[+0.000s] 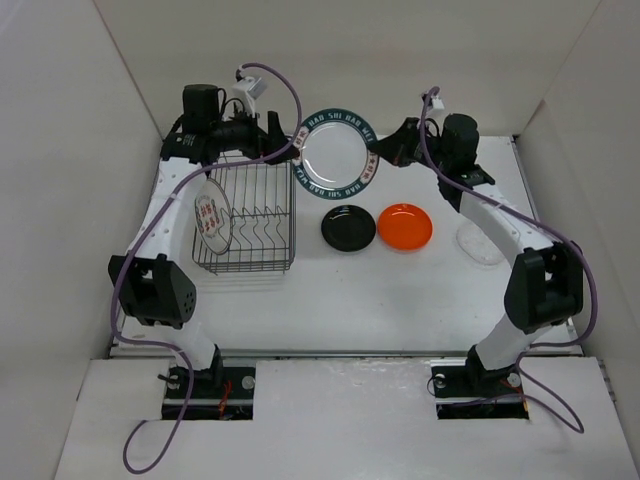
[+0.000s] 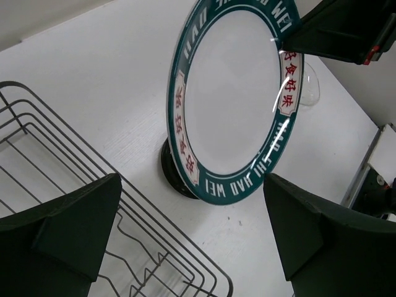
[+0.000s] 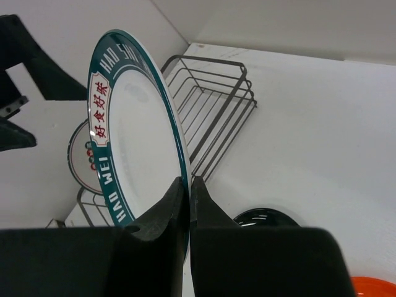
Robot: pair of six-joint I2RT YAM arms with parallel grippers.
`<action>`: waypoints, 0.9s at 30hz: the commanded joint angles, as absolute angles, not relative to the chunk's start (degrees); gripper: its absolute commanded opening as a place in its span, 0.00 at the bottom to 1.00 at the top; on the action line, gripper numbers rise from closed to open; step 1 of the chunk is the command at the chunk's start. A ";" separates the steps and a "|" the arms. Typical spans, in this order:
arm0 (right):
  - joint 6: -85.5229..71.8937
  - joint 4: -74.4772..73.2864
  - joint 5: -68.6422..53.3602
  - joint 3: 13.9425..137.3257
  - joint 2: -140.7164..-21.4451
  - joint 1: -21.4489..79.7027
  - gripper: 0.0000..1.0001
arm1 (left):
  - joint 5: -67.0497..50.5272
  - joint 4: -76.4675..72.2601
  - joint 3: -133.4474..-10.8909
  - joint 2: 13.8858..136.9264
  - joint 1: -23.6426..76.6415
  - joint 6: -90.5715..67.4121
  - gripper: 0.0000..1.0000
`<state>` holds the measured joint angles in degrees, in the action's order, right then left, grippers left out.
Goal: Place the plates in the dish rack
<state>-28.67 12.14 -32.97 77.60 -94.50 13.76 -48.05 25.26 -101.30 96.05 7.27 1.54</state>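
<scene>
My right gripper (image 1: 378,158) is shut on the right rim of the white plate with the dark green patterned rim (image 1: 340,152), holding it on edge in the air to the right of the dish rack's back end. In the right wrist view the jaws (image 3: 189,185) pinch the plate's rim (image 3: 136,130). My left gripper (image 1: 280,135) is open and empty just left of that plate; its fingers (image 2: 62,229) flank the plate (image 2: 238,99) without touching. A white plate with red marks (image 1: 212,218) stands in the rack's left side. The black (image 1: 348,228), orange (image 1: 405,226) and clear (image 1: 480,243) plates lie on the table.
The wire rack (image 2: 93,204) sits below and left of the left gripper, its right slots holding nothing. White walls close in the table at the back and both sides. The black plate (image 2: 170,170) lies right of the rack and under the held plate.
</scene>
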 commanded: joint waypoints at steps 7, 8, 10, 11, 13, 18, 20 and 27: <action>-33.03 26.00 -39.45 80.33 -94.21 17.57 0.00 | -51.59 23.91 -102.83 97.11 7.82 1.05 0.81; -33.83 27.06 -39.46 80.33 -94.22 17.58 0.00 | -51.59 24.60 -102.31 97.12 8.43 1.66 0.79; -34.54 27.07 -39.46 80.33 -94.75 17.58 0.00 | -51.59 24.61 -101.78 97.12 8.44 1.67 0.72; -35.24 27.59 -40.25 80.33 -94.75 17.58 0.00 | -51.59 24.61 -101.78 97.12 8.44 1.67 0.64; -35.77 28.21 -40.25 80.33 -95.36 18.28 0.00 | -51.59 24.61 -101.78 97.12 8.44 1.67 0.31; -35.77 27.69 -37.71 80.33 -95.36 20.04 0.60 | -49.66 25.14 -101.78 95.20 8.44 1.05 0.00; -35.77 25.95 -36.05 80.33 -95.36 20.04 1.00 | -45.47 25.14 -100.03 91.52 8.44 1.58 0.00; -24.97 -1.82 -11.54 88.32 -94.83 23.72 1.00 | -7.22 29.34 -92.22 76.50 9.75 1.24 0.00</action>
